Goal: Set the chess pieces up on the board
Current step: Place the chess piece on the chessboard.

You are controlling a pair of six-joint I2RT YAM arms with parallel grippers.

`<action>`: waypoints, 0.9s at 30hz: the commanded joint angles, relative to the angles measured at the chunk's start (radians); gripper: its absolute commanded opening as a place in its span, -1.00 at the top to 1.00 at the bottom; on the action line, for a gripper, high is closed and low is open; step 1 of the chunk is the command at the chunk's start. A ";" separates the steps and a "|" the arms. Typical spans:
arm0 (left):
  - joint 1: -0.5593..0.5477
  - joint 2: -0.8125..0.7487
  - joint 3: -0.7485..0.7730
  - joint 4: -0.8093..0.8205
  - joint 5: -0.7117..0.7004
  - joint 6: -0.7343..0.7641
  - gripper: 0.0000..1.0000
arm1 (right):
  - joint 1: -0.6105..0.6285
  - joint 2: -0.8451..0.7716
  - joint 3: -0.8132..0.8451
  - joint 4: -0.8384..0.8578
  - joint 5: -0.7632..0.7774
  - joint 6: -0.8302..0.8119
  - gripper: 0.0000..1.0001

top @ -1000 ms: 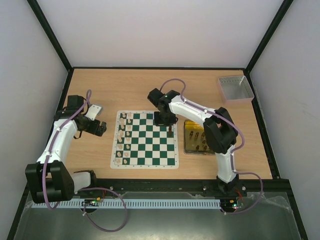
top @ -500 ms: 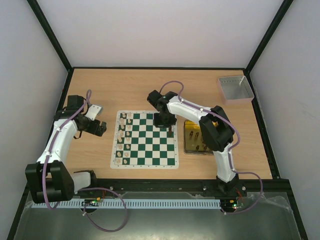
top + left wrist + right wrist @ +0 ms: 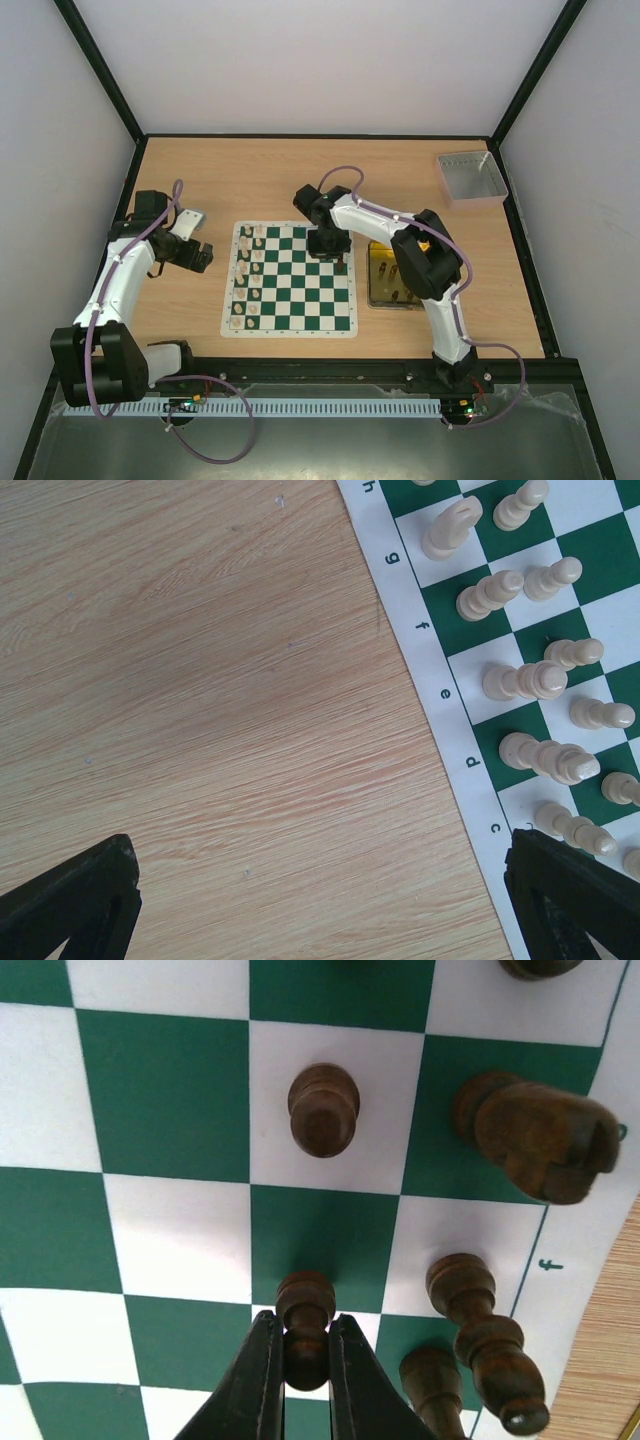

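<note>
The green and white board point(image 3: 290, 280) lies mid-table. Cream chess pieces point(image 3: 246, 280) stand in two columns along its left side, seen close in the left wrist view as cream pieces point(image 3: 525, 680). My right gripper point(image 3: 303, 1355) is shut on a dark brown pawn point(image 3: 305, 1325) above the board's squares point(image 3: 160, 1090). It hangs over the board's far right part point(image 3: 343, 262). Other dark pieces stand nearby: a pawn point(image 3: 323, 1108), a knight point(image 3: 540, 1140) and a taller piece point(image 3: 485, 1345). My left gripper point(image 3: 200, 256) is open over bare wood left of the board, its fingertips point(image 3: 75, 900) wide apart.
A gold tin point(image 3: 392, 274) holding several dark pieces sits right of the board, partly under my right arm. A grey tray point(image 3: 470, 178) stands at the far right corner. Black frame rails edge the table.
My right arm has come down slightly over the board with the pawn in its grip. The left arm has not moved.
</note>
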 commanded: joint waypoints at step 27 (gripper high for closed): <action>-0.001 0.014 -0.016 -0.011 0.011 0.006 -0.98 | -0.027 0.029 0.024 0.005 0.028 -0.011 0.90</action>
